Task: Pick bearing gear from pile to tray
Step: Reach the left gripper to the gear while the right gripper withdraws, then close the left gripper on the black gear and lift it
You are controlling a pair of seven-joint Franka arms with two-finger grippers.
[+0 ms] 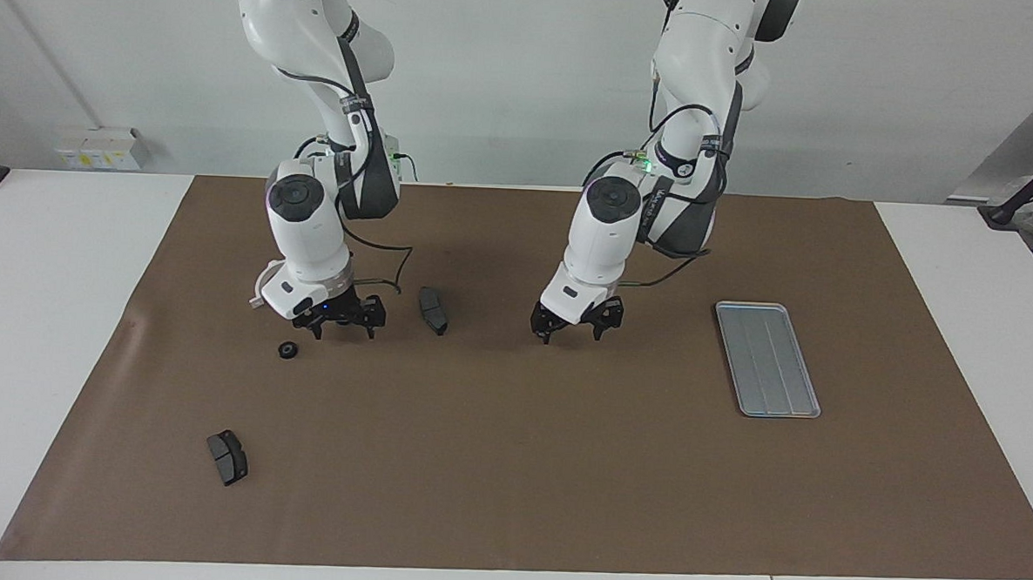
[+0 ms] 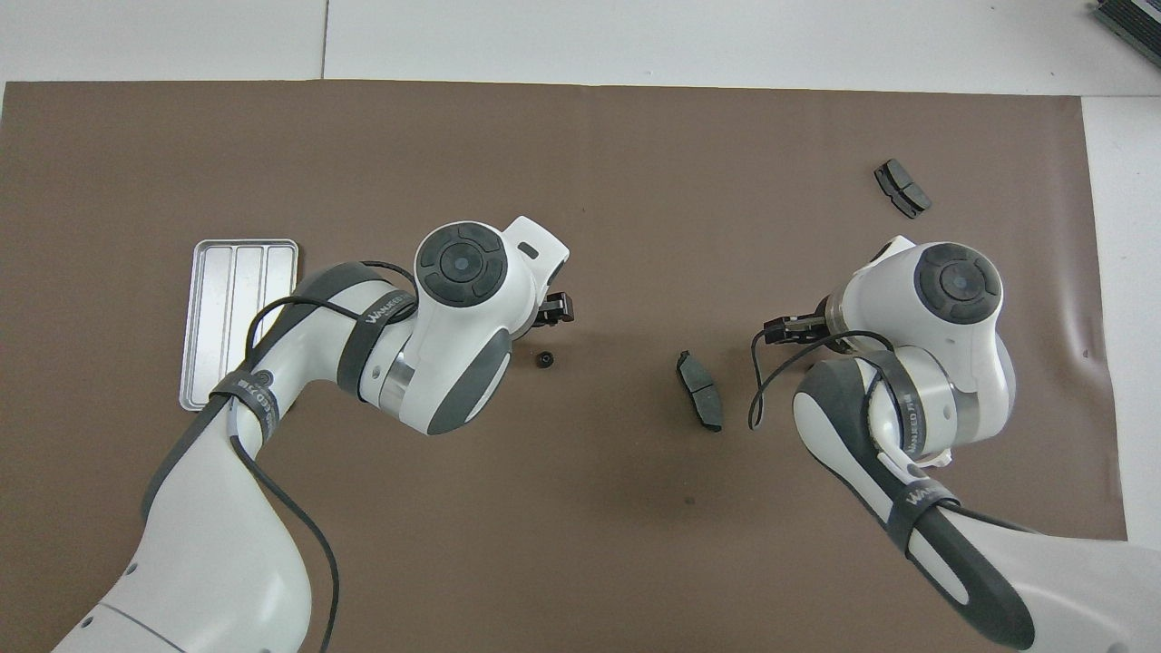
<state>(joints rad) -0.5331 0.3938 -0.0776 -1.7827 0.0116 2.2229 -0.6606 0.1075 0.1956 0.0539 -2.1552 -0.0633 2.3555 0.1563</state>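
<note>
A white desk [image 1: 62, 305] carries a brown mat [image 1: 509, 464] reaching nearly to its edges. A plain white wall [image 1: 508, 80] rises at the desk's edge.

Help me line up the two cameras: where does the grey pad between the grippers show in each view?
Facing view: grey pad, mid-table, slightly toward the right arm's end.
Overhead view: grey pad, same spot, mid-height.
Shared landmark: tray, at the left arm's end.
</note>
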